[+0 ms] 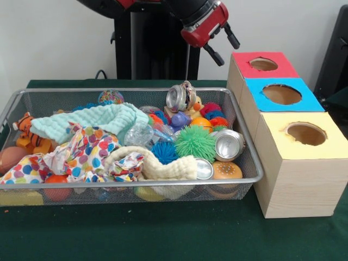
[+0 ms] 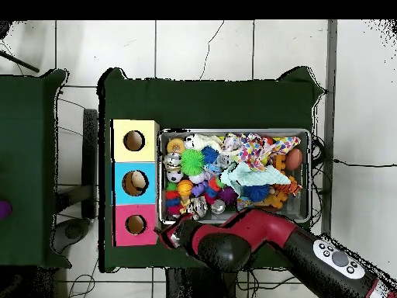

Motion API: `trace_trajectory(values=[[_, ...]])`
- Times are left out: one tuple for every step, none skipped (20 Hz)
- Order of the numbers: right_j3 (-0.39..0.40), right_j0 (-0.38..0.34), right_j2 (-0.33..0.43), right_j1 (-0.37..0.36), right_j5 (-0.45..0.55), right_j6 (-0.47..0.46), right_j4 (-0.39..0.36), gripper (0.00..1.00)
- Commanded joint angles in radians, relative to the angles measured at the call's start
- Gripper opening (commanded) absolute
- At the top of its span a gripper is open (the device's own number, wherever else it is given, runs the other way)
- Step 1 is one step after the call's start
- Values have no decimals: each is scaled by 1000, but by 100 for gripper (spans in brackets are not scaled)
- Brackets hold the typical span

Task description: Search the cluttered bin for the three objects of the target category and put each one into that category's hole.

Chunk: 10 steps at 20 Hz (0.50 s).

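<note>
Likely targets, judging by count: three shiny silver metal cans. One tilted at the far rim (image 1: 181,97), one lying on its side by the right wall with open mouth showing (image 1: 228,144), one smaller, half buried near the front rim (image 1: 204,169). All inside the grey wire mesh bin (image 1: 109,185); none in a hole yet.

Smooth round metal, so prone to rolling or squirting out of a pinch placed off-centre. Side-lying can touching the green spiky rubber ball (image 1: 194,142): risk of snagging spikes and lifting both. Small can wedged between the cream knitted cloth (image 1: 163,163) and the burger-shaped toy (image 1: 227,170): cloth likely to drag along.

Beside the bin, a row of wooden boxes topped red (image 1: 247,69), blue (image 1: 310,100) and yellow (image 1: 331,144), each with a round hole. Matching hole not told from here; wrong drop possible.

Above the bin's far right corner, red and black gripper (image 1: 223,46), fingers (image 1: 213,55) spread apart, holding nothing. All on the green-covered bench (image 1: 163,234).
</note>
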Motion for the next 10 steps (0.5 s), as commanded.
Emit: trace_trajectory(values=[[-208,-3,-17,104,132,-324,-77,100],[-214,-3,-17,111,136,-329,-80,100],[-216,-5,-17,117,138,-330,-82,100],[-220,-4,-18,121,141,-332,-85,100],[-224,-4,-19,126,142,-334,-90,100],[-229,-3,-20,131,144,-336,-93,100],[-232,-3,-20,136,145,-338,-96,100],[-236,-4,-20,143,146,-342,-99,100],[-239,-5,-22,150,146,-344,-103,100],[-243,-6,-22,157,147,-347,-105,100]])
